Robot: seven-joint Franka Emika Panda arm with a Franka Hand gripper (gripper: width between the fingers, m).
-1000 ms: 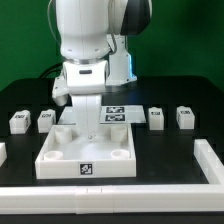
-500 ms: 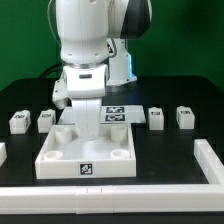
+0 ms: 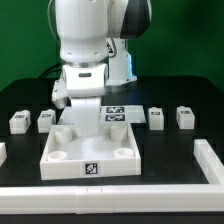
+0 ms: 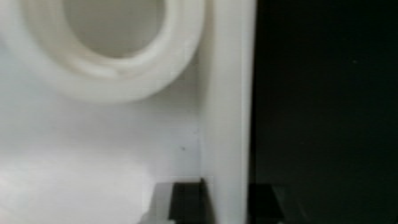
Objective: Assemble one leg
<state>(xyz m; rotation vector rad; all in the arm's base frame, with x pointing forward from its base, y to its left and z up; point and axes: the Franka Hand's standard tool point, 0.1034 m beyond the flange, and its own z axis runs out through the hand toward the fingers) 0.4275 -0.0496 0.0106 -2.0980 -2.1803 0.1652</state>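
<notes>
Black bench [image 3: 170,150] carries everything, with the white Franka arm [image 3: 85,40] rising at twelve o'clock in the exterior view. One large white square plastic tray with round corner sockets [image 3: 115,168] lies at the centre. One thin flat white marker board [image 3: 120,113] lies just beyond it at one o'clock. Four small white stubby plastic legs with black-and-white tags sit untouched, apart from the tray: one leg [image 3: 18,121] and a second leg [image 3: 46,120] at ten o'clock of it, a third leg [image 3: 156,118] and a fourth leg [image 3: 184,117] at two o'clock. The end effector [image 3: 88,124] is down at the tray's twelve-o'clock wall. The wrist view shows that wall running between dark fingertips, so I judge it clenched on the tray. The step looks like positioning the tray before any leg is fetched. Keep the wall square in the grip, move low and slowly so the tray neither tips nor pivots, and stop short of the legs.
</notes>
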